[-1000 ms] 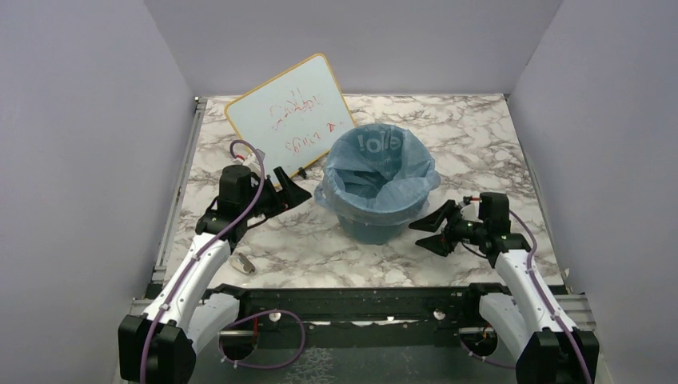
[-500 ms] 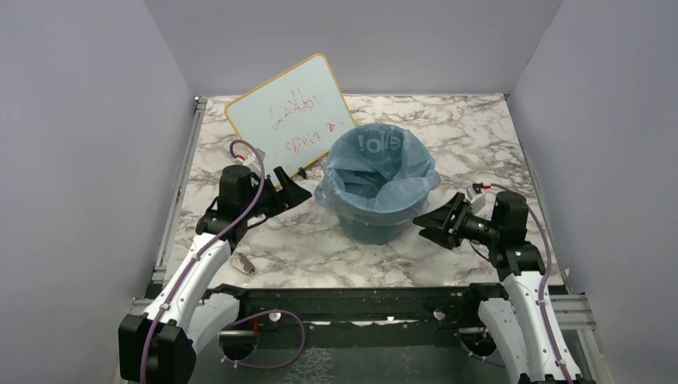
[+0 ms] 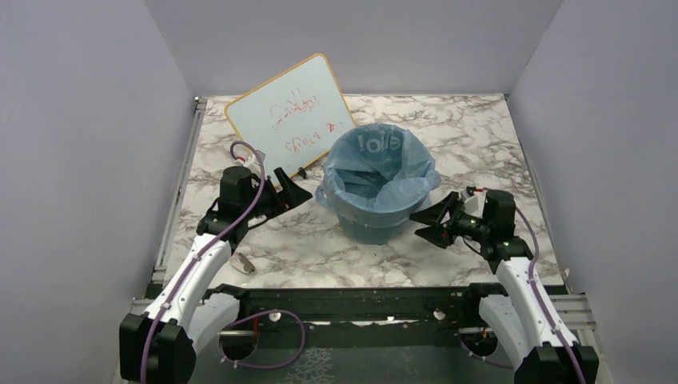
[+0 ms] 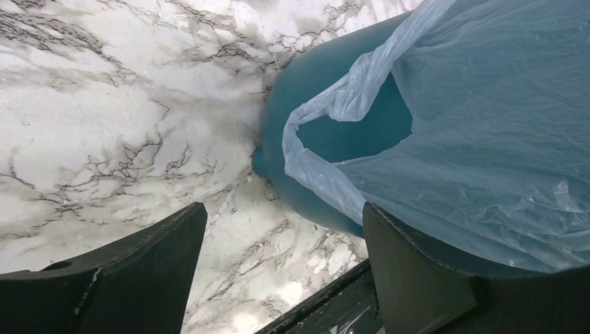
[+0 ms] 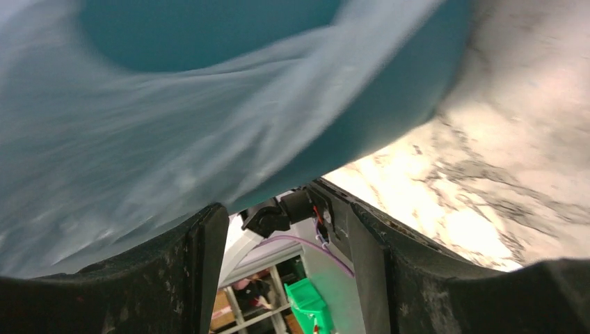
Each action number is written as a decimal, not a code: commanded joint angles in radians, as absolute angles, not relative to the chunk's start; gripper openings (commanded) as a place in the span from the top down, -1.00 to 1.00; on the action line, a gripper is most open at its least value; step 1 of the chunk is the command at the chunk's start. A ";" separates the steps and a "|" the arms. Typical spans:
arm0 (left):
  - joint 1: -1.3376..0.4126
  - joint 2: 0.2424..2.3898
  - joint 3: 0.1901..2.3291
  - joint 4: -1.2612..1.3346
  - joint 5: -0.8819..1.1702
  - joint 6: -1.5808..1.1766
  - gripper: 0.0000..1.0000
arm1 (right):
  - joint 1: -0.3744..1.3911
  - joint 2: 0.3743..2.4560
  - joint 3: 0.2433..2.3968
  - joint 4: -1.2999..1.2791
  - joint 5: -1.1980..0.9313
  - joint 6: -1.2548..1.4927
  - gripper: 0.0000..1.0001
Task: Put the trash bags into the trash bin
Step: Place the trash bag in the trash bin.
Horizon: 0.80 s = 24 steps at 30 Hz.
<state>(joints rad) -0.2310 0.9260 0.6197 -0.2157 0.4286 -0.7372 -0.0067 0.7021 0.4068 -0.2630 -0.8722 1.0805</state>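
Observation:
The teal trash bin (image 3: 374,232) stands upright mid-table. The pale-blue trash bag (image 3: 376,182) lines it, its edge folded out over the rim. My left gripper (image 3: 289,192) hovers open just left of the bin, touching nothing. In the left wrist view the bin wall (image 4: 327,132) and the draped bag (image 4: 487,139) lie beyond the open gripper (image 4: 282,229). My right gripper (image 3: 432,219) is open at the bin's right side, fingertips close to the bag's overhang. The right wrist view shows blurred bag film (image 5: 104,153) and bin wall (image 5: 209,28) just above the empty gripper (image 5: 285,216).
A whiteboard (image 3: 289,120) with red writing leans behind the bin at back left. A small grey object (image 3: 242,262) lies on the marble beside the left arm. A black rail (image 3: 352,300) runs along the table's near edge. Walls enclose the sides and back.
My right arm has swung and brought its gripper a little up and in toward the bin's right side, jaws slightly wider. The left arm, bin and bag have not moved.

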 commanded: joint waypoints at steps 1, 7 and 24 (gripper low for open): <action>-0.228 0.925 0.604 -0.179 0.458 -0.752 -0.68 | -0.005 0.774 0.377 -0.333 -0.798 0.972 -0.37; -0.229 0.929 0.600 -0.175 0.461 -0.752 -0.68 | -0.005 0.725 0.418 -0.499 -0.784 0.845 -0.38; -0.228 0.970 0.613 -0.131 0.490 -0.751 -0.75 | -0.002 0.556 0.520 -0.336 -0.889 1.000 -0.41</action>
